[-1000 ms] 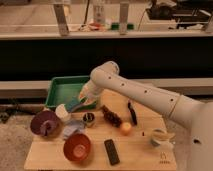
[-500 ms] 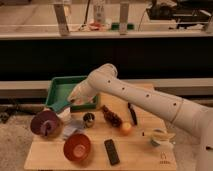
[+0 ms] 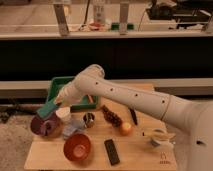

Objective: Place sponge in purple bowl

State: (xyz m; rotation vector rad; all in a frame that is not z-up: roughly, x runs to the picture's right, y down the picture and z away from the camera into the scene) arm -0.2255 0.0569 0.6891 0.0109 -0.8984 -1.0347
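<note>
The purple bowl (image 3: 44, 126) stands at the left edge of the wooden table. My gripper (image 3: 54, 103) is at the end of the white arm, just above the bowl's far rim. It is shut on the green sponge (image 3: 47, 108), which hangs tilted over the bowl, close to its rim. I cannot tell whether the sponge touches the bowl.
A green tray (image 3: 60, 85) lies behind the gripper. A white cup (image 3: 63, 114), a metal cup (image 3: 88, 119) and a pale blue object (image 3: 72, 129) stand beside the bowl. A red bowl (image 3: 77, 147), black remote (image 3: 111, 151), orange (image 3: 125, 128) and white cup (image 3: 160, 138) lie further right.
My gripper has moved left and up with the sponge, from in front of the tray to just over the purple bowl.
</note>
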